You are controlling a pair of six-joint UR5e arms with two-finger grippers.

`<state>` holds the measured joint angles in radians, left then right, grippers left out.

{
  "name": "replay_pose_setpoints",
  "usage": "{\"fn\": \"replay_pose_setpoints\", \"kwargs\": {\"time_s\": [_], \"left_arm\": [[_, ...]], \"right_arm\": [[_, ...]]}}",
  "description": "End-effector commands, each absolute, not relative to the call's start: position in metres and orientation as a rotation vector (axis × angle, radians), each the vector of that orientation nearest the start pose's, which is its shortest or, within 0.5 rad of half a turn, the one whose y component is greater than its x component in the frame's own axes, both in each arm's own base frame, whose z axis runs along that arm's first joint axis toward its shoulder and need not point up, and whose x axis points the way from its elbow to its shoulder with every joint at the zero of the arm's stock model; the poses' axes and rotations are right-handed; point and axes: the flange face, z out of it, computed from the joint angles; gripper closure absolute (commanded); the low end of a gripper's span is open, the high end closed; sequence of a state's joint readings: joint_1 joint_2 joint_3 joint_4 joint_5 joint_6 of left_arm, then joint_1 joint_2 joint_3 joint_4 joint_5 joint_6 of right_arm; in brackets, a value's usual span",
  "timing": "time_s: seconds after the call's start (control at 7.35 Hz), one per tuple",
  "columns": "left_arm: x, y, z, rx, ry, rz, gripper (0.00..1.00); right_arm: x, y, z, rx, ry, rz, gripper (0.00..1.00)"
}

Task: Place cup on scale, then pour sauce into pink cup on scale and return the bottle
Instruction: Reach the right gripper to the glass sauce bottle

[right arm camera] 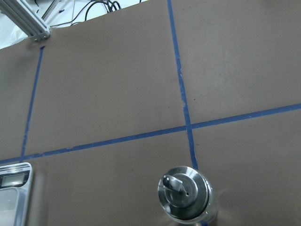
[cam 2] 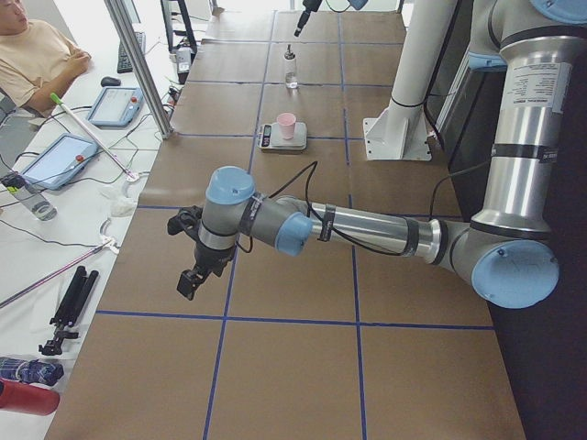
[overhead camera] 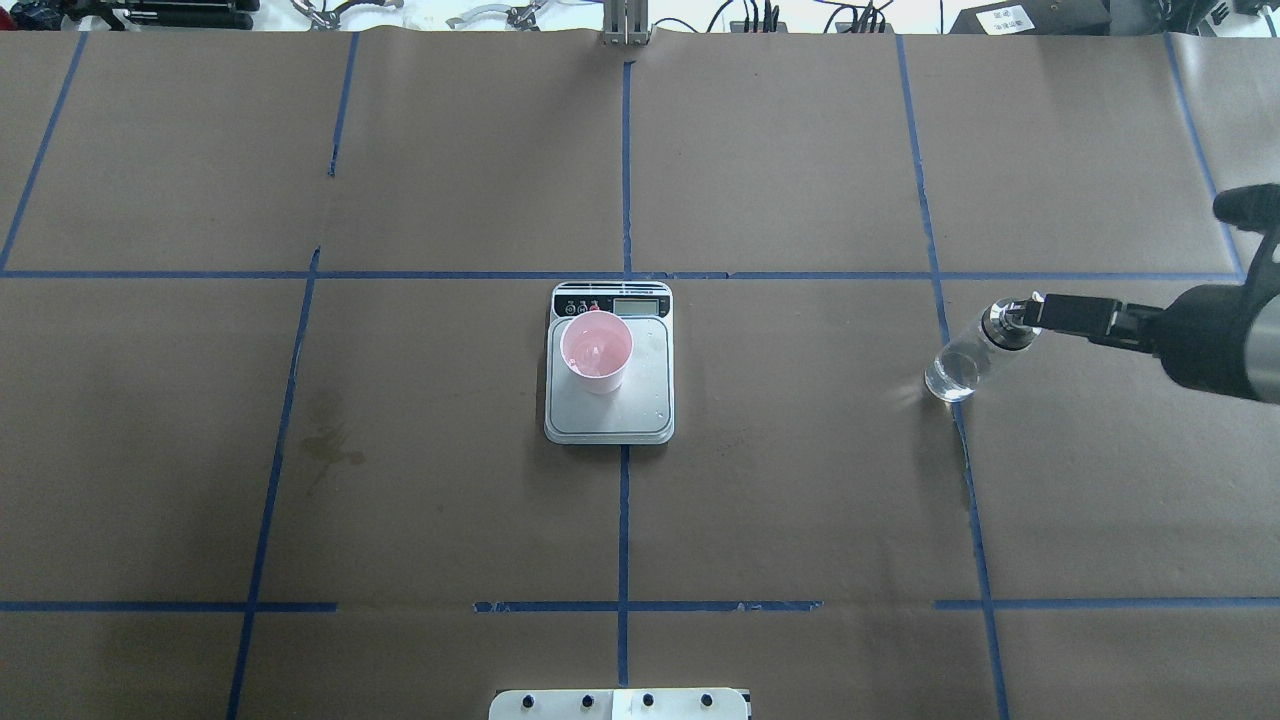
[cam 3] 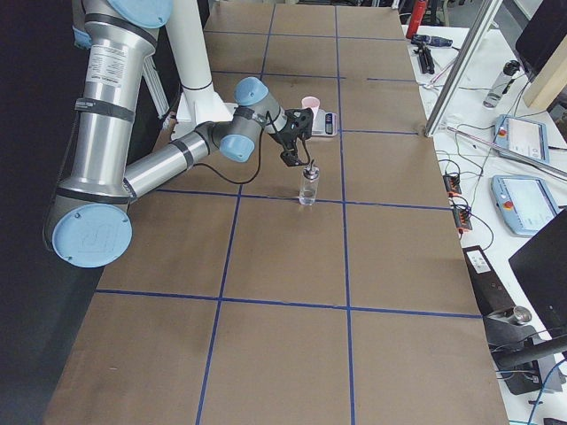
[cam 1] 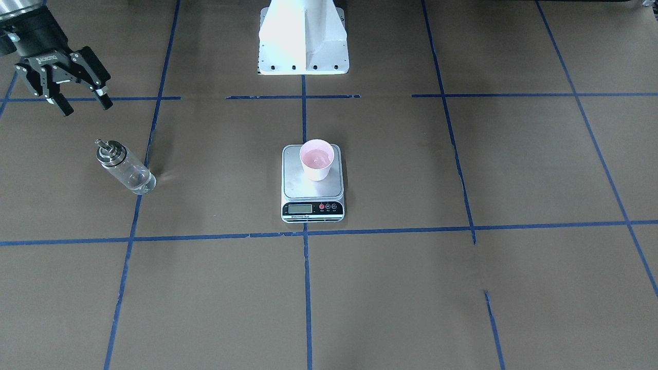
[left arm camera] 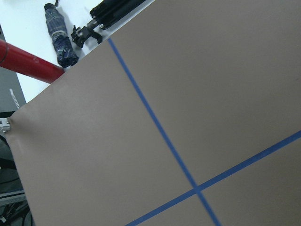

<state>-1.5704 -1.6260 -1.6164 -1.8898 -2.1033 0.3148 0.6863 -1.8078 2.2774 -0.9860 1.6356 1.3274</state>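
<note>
You have cup (cam 1: 316, 159) on scale (overhead camera: 650, 400). Bottle (cam 1: 125, 168) upright, well right; right gripper (cam 1: 86, 107) over cap, fingers apart. Pour: not under way. Left gripper (cam 2: 190, 282): open, empty.

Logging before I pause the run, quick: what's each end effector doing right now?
Left end effector: open, holding nothing, above the table.
Right end effector: open, holding nothing, over the bottle.

Brown paper tabletop (overhead camera: 800, 480), blue tape grid (overhead camera: 625, 150), white side desk (cam 2: 55, 229), aluminium post (cam 2: 138, 64).

Glass bottle (cam 1: 132, 176), shiny metal cap (cam 1: 110, 153); steel scale (cam 1: 298, 186).
</note>
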Motion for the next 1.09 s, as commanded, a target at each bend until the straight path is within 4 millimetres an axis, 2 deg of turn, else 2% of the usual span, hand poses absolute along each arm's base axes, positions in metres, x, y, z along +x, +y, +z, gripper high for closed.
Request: {"fn": "replay_pose_setpoints", "kwargs": {"time_s": [0.0, 0.27, 0.41, 0.54, 0.68, 0.82, 0.95], "left_arm": [[-0.094, -0.524, 0.608, 0.486, 0.467, 0.410, 0.00], [-0.094, -0.523, 0.609, 0.489, 0.467, 0.410, 0.00], [-0.094, -0.518, 0.615, 0.477, 0.470, 0.406, 0.00], [-0.093, -0.504, 0.631, 0.454, 0.477, 0.395, 0.00], [-0.089, -0.483, 0.658, 0.390, 0.541, 0.333, 0.00], [-0.077, -0.447, 0.674, 0.343, 0.719, 0.282, 0.00], [-0.062, -0.415, 0.674, 0.346, 0.939, 0.273, 0.00]], "right_arm": [[-0.283, -0.296, 0.380, 0.598, -0.867, 0.421, 0.00], [-0.325, -0.271, 0.414, 0.741, -0.793, 0.463, 0.00], [-0.342, -0.263, 0.440, 0.817, -0.741, 0.458, 0.00], [-0.347, -0.258, 0.441, 0.849, -0.735, 0.455, 0.00], [-0.348, -0.257, 0.440, 0.850, -0.737, 0.453, 0.00], [-0.348, -0.257, 0.440, 0.854, -0.737, 0.454, 0.00], [-0.348, -0.257, 0.440, 0.855, -0.737, 0.454, 0.00]]}}
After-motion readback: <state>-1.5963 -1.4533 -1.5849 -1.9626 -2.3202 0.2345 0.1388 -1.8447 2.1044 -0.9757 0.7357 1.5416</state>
